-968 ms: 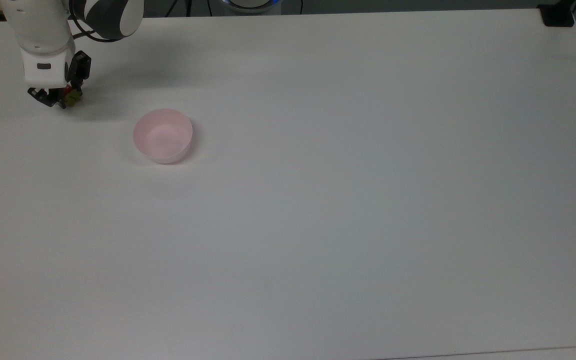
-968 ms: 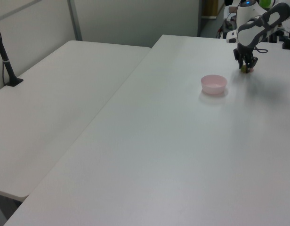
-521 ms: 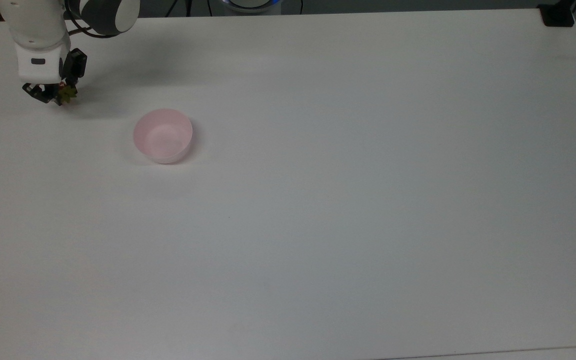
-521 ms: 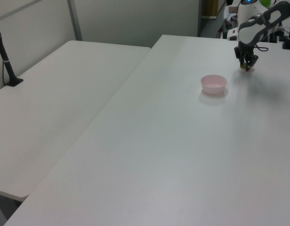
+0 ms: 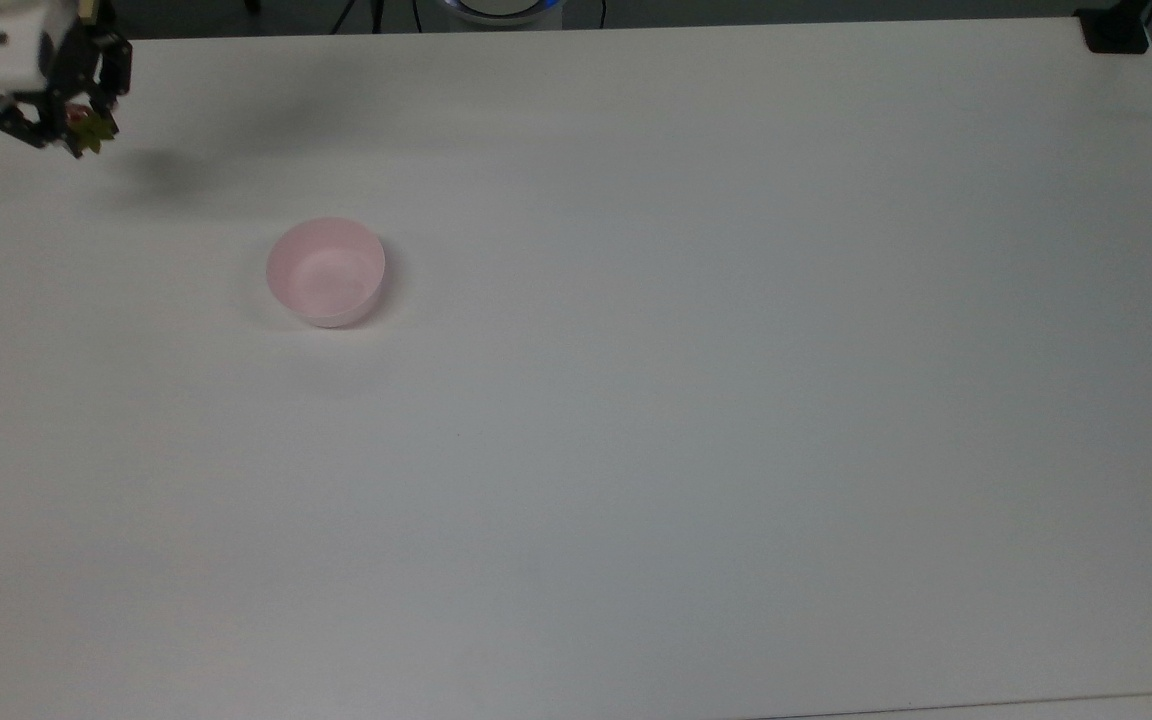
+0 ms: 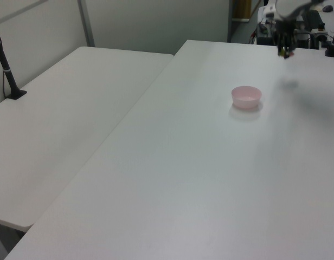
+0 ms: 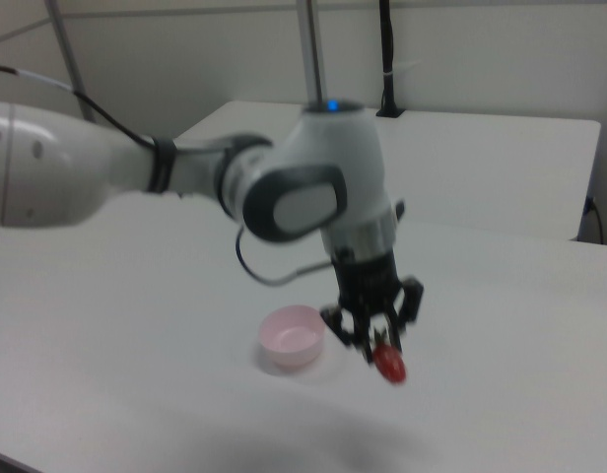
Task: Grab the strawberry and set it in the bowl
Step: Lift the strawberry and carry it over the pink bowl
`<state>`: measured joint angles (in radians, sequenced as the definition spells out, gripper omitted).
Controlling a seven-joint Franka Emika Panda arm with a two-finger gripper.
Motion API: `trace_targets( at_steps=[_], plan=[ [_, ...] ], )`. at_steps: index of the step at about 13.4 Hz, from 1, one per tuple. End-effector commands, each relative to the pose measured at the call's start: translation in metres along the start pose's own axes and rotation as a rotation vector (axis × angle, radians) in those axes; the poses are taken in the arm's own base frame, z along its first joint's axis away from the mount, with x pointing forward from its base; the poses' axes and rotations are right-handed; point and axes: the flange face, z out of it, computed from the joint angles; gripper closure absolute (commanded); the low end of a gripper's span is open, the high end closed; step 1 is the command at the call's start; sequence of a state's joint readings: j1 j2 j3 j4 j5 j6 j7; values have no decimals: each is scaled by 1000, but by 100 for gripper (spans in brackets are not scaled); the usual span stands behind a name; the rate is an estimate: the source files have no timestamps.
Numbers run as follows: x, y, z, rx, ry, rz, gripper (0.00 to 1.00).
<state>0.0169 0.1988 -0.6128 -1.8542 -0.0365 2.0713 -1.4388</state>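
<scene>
My gripper (image 5: 64, 122) hangs high over the table's far left corner in the top view, shut on the small red strawberry (image 5: 82, 126), whose green cap points up. In the right view the strawberry (image 7: 388, 364) dangles red below the gripper (image 7: 374, 340), well above the tabletop. In the left view the gripper (image 6: 285, 50) is up near the far right edge with the strawberry (image 6: 286, 54) in it. The pale pink bowl (image 5: 326, 272) stands on the table, to the right of and nearer than the gripper in the top view; the bowl (image 6: 246, 97) (image 7: 292, 336) holds nothing.
The white table (image 5: 636, 400) stretches wide to the top view's right. A black clamp (image 5: 1116, 30) sits at its far right corner. In the left view a second white table (image 6: 64, 119) adjoins on the left, with a black post (image 6: 7, 70).
The gripper has risen with the strawberry off the table and drifted toward the top view's upper left; its shadow has separated from it. The bowl has not moved.
</scene>
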Motion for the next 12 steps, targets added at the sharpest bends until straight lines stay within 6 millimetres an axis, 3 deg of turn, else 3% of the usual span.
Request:
trace_targets(
  at_steps=[1, 4, 5, 6, 7, 9, 12],
  plan=[
    [86, -10, -63, 14, 66, 27, 62],
    [177, -48, -79, 39, 85, 25, 62],
    [220, -68, -73, 45, 79, 45, 62],
    [237, -75, -69, 46, 69, 64, 62],
    [248, -79, -57, 51, 55, 81, 62],
    [249, -80, -36, 43, 57, 84, 62],
    [237, -78, 5, 21, 16, 78, 61]
  ],
)
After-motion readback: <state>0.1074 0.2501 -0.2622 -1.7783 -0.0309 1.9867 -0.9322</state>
